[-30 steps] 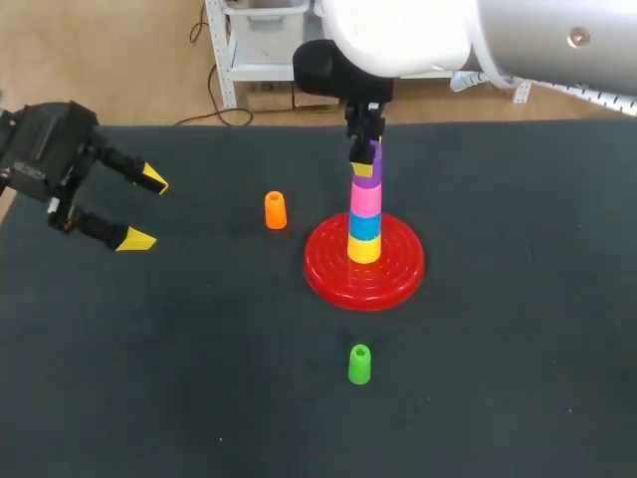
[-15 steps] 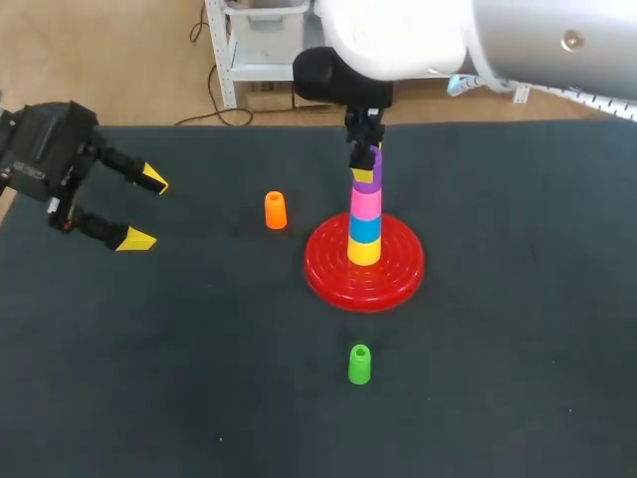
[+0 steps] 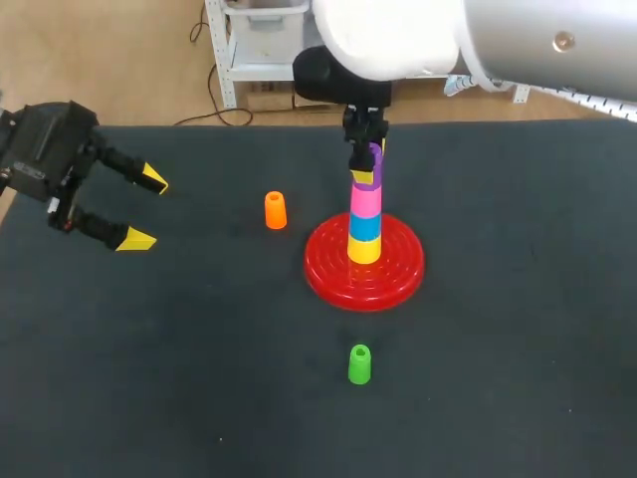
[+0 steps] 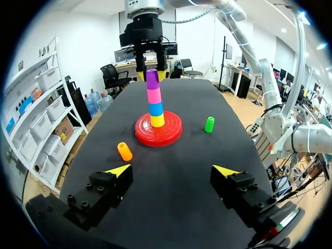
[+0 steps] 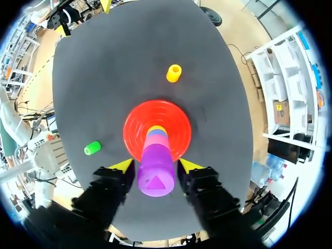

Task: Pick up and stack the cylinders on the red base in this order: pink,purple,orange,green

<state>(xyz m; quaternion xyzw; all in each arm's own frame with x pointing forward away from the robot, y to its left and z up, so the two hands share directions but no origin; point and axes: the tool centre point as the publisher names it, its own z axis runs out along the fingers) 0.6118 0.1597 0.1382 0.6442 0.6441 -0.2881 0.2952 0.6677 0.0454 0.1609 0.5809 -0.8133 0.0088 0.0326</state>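
Note:
On the red base (image 3: 398, 271) stands a stack: yellow, blue, pink (image 3: 364, 203), with the purple cylinder (image 3: 367, 183) on top. My right gripper (image 3: 364, 162) hangs straight over the stack, its fingers on either side of the purple cylinder (image 5: 154, 168) with thin gaps, so it is open. The orange cylinder (image 3: 275, 210) stands left of the base. In front of the base, the green cylinder (image 3: 359, 364) stands alone. My left gripper (image 3: 145, 209) is open and holds nothing at the table's far left.
The left wrist view has the stack (image 4: 155, 106) well ahead of my left gripper (image 4: 172, 170), the orange cylinder (image 4: 124, 151) nearer and the green one (image 4: 209, 124) beside the base (image 4: 171, 130). Bare dark mat (image 3: 199, 378) surrounds everything.
The right gripper's fingers have spread apart from the purple cylinder, which now rests on the pink one. The left arm has not moved.

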